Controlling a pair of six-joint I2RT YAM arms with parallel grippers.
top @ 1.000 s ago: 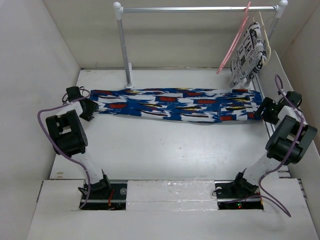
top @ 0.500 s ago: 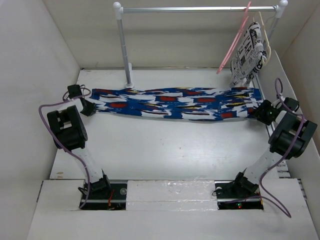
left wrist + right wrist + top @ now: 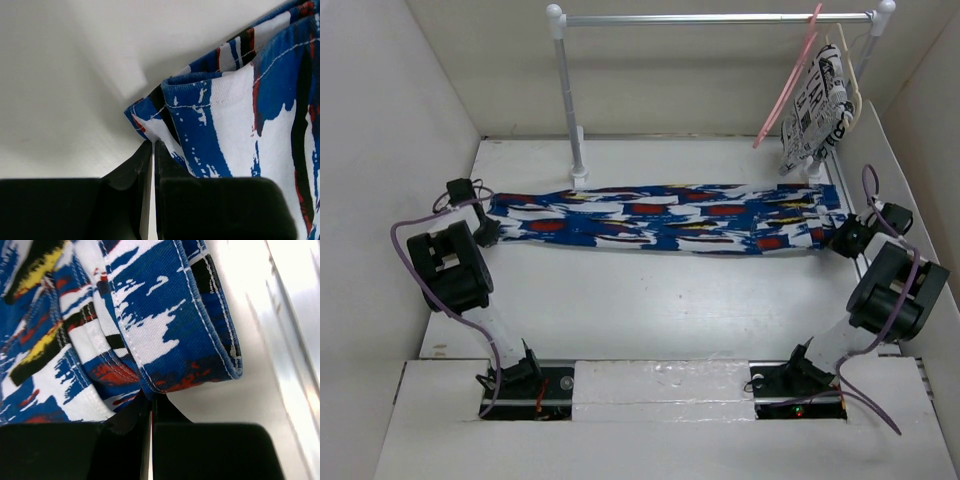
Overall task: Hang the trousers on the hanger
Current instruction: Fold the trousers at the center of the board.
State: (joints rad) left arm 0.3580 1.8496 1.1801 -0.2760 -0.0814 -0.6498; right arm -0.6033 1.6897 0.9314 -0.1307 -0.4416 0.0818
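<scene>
The trousers (image 3: 660,217) lay stretched out flat across the table (image 3: 650,310). The left gripper (image 3: 488,228) was pinching their 9 o'clock end tight. The right gripper (image 3: 840,238) was pinching the 3 o'clock end. The hanger (image 3: 785,85) hung at 1 o'clock.

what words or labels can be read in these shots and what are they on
White garment hanging on the rail: black newspaper-like print, too small and blurred to read.
Trousers: only paint-like splashes, no words.
Nothing else readable in any view.
</scene>
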